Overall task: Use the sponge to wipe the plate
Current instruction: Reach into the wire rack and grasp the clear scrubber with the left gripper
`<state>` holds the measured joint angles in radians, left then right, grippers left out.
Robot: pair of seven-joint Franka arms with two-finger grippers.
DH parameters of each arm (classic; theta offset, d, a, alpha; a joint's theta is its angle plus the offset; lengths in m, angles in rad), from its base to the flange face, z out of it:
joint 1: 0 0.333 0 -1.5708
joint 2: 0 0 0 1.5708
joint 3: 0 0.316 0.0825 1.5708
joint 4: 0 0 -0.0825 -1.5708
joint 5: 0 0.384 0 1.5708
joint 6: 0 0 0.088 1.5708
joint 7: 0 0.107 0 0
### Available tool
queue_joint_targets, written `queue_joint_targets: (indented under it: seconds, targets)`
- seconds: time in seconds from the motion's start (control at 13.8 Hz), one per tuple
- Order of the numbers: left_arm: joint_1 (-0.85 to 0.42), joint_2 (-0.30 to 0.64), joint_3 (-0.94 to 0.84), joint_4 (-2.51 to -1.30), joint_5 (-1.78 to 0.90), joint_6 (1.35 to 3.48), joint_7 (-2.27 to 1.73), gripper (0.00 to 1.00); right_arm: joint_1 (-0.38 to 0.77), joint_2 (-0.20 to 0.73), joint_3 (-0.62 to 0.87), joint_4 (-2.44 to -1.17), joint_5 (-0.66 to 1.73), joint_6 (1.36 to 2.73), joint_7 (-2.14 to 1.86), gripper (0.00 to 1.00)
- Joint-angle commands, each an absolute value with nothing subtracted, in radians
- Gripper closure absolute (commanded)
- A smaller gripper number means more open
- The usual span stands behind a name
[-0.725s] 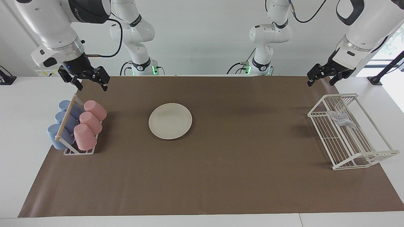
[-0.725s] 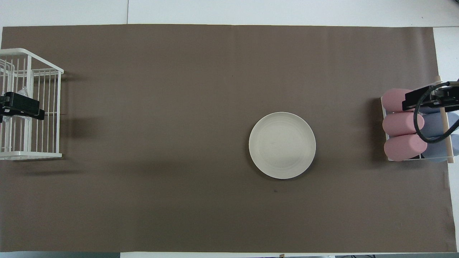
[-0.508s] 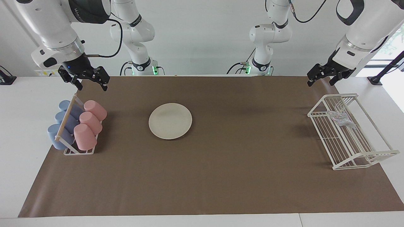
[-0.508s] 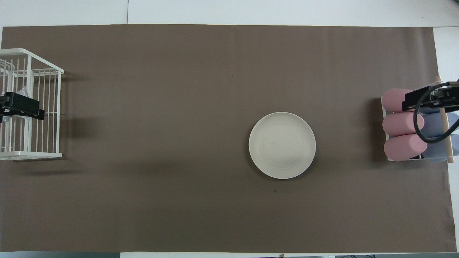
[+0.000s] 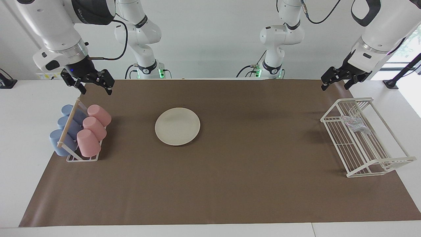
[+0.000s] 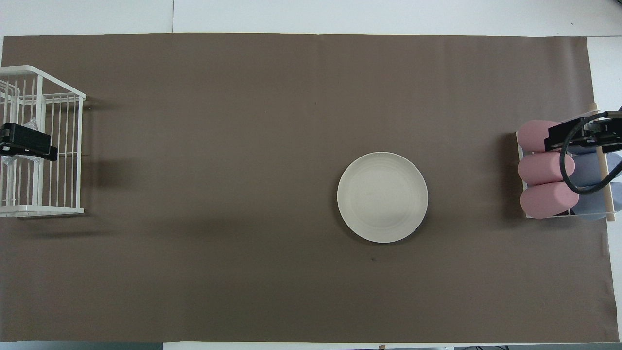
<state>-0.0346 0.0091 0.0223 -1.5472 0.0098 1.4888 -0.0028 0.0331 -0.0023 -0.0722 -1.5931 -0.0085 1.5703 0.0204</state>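
Note:
The cream-white plate point(image 5: 177, 126) lies flat on the brown mat, toward the right arm's end; it also shows in the overhead view point(image 6: 382, 197). The silvery wrinkly sponge point(image 5: 354, 124) lies inside the white wire rack point(image 5: 330, 110) at the left arm's end. My left gripper point(image 5: 335, 84) hangs open and empty, raised above the rack. In the overhead view it point(image 6: 26, 141) covers most of the sponge. My right gripper point(image 5: 95, 85) hangs open and empty, raised above the cup rack, and shows in the overhead view point(image 6: 578, 136).
A holder with three pink cups point(image 5: 93, 128) and three blue cups point(image 5: 65, 128) lying on their sides stands at the right arm's end. The wire rack's wall point(image 6: 80, 155) stands tall at the mat's edge. Brown mat point(image 5: 250, 158) covers the table's middle.
My left gripper has shifted very slightly over the wire rack. The right arm, plate and sponge have not moved.

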Motion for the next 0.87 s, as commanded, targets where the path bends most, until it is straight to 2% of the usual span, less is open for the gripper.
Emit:
queue_joint_targets:
  seconds: [0.0, 0.29, 0.51, 0.8]
  targets:
    - [-0.073, -0.043, 0.011, -1.668, 0.201, 1.557, -0.034, 0.0, 0.037, -0.021, -0.066, -1.612, -0.026, 1.56, 0.028, 0.0]
    - [-0.15, -0.023, 0.011, -1.837, 0.484, 1.682, -0.236, 0.0, 0.037, -0.028, -0.066, -1.617, -0.028, 1.528, 0.1, 0.0]
    - [-0.187, 0.073, 0.011, -1.913, 0.73, 1.775, -0.443, 0.0, 0.035, -0.031, -0.064, -1.629, -0.022, 1.528, 0.101, 0.0]
    - [-0.175, 0.127, 0.012, -1.944, 0.868, 1.841, -0.541, 0.0, 0.035, -0.097, -0.066, -1.775, -0.012, 1.631, 0.104, 0.0]
